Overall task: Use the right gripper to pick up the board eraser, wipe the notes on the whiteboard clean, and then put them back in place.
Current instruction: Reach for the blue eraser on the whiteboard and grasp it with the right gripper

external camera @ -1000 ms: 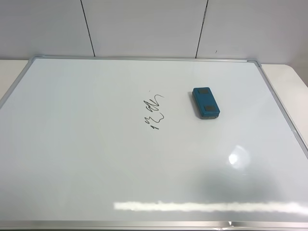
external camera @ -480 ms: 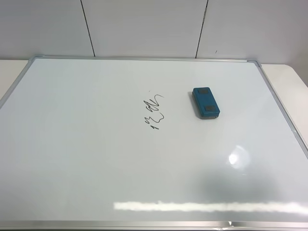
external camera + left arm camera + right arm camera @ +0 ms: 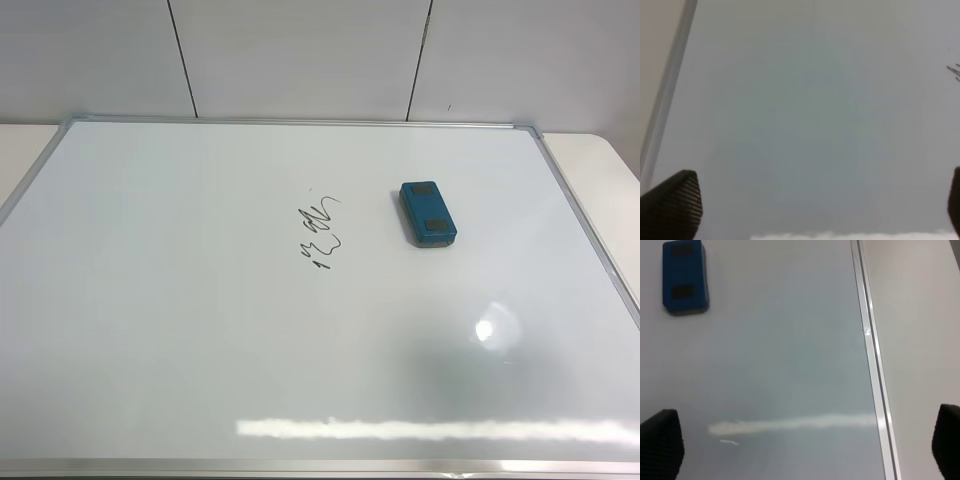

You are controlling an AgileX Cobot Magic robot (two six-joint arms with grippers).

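The whiteboard (image 3: pixel 200 330) fills most of the exterior high view, framed in thin silver. The teal board eraser (image 3: pixel 428 213) lies flat on it, right of centre, with two dark patches on top. The black notes (image 3: pixel 320 232) are a small scribble just left of the eraser. No arm shows in the exterior high view. In the right wrist view the eraser (image 3: pixel 684 276) lies far from my open right gripper (image 3: pixel 802 447), whose fingertips (image 3: pixel 660 442) sit wide apart over the board near its frame edge (image 3: pixel 871 365). My left gripper (image 3: pixel 810 200) is open over bare board; a few strokes of the notes (image 3: pixel 954 72) show at the picture's edge.
A pale table (image 3: pixel 600 170) extends beyond the board's right edge and also at the far left (image 3: pixel 20 150). A white panelled wall (image 3: pixel 300 55) stands behind. Light glare streaks lie on the board near the front edge (image 3: pixel 430 428).
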